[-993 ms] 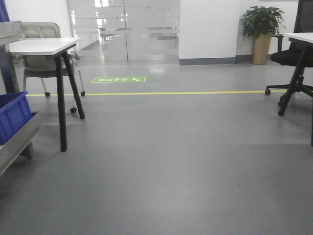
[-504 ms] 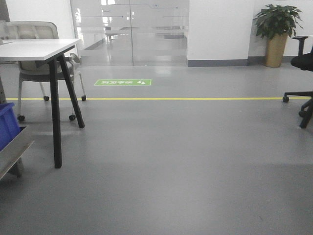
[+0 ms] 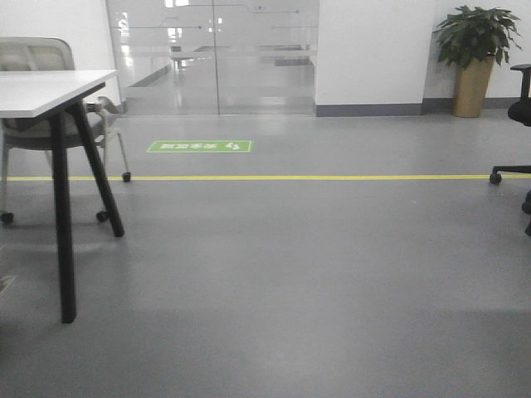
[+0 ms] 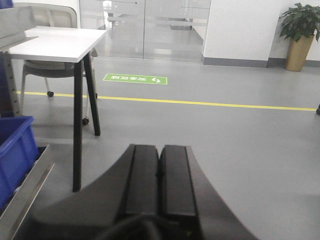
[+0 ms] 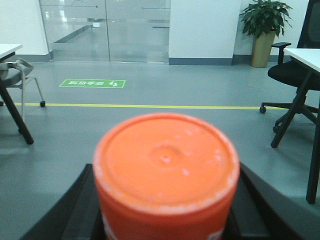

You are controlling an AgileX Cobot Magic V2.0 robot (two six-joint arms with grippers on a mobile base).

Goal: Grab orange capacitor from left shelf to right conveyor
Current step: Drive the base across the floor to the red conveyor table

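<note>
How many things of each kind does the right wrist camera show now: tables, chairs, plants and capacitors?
white tables: 2
office chairs: 2
potted plant: 1
orange capacitor: 1
Total: 6

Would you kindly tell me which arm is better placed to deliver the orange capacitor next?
Right. The right gripper holds the capacitor between its fingers, so it can carry on directly. The left gripper is shut and empty, near the blue bin.
</note>
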